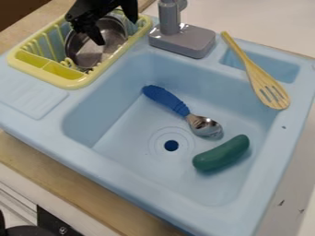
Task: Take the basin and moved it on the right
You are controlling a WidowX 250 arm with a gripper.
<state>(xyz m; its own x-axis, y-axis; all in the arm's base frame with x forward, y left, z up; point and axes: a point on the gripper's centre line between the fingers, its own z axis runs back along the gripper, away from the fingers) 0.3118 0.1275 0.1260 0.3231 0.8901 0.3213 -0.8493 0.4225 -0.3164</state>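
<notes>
Camera view: the open-fingered gripper (116,32) hangs over the metal basin (88,52), likely light, rigid and slick, best pinched by its rim (66,48).

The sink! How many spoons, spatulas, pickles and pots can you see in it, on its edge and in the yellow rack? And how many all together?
Spoons: 1, in the sink, spoon
Pickles: 1, in the sink, pickle
Spatulas: 1, on the edge, spatula
Pots: 1, in the rack, pot
Total: 4
</notes>
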